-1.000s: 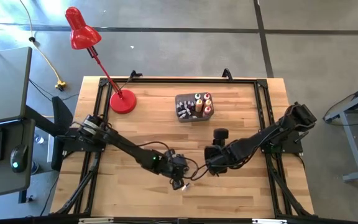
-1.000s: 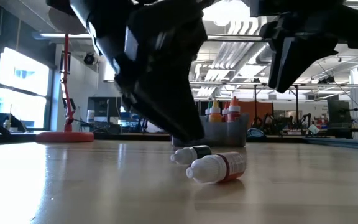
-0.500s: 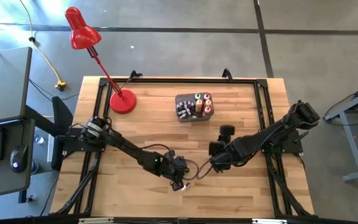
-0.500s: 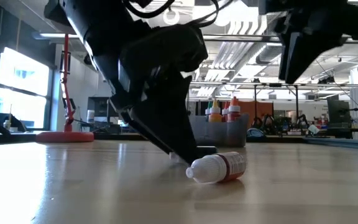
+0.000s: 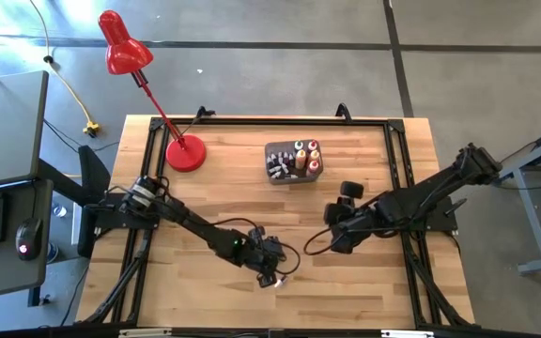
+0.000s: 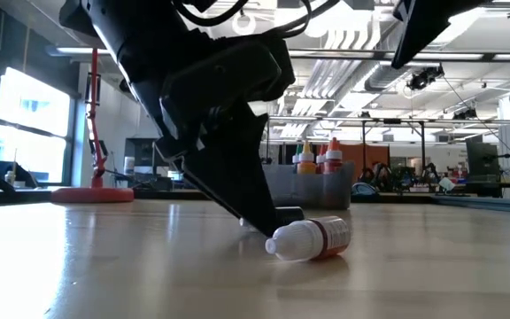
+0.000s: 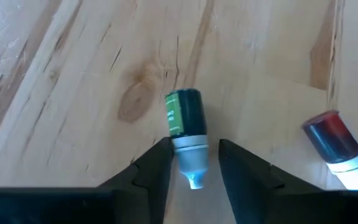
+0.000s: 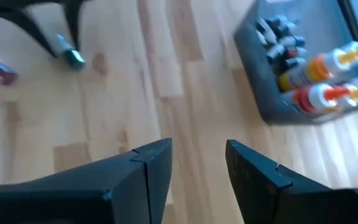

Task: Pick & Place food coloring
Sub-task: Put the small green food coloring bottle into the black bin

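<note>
Robotics lab — ceiling ducts (image 6: 343, 71), workbenches (image 6: 467, 199) beyond.

Red bottle (image 7: 337, 149) cut by frame edge

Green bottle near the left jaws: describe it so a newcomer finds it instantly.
Start at the wooden table and follow the left arm to its left gripper near the front edge. The green bottle lies on its side between the open jaws, white cap toward the gripper. Its neighbour, the red bottle, lies just outside the jaws; only this one has a dark green body.
</note>
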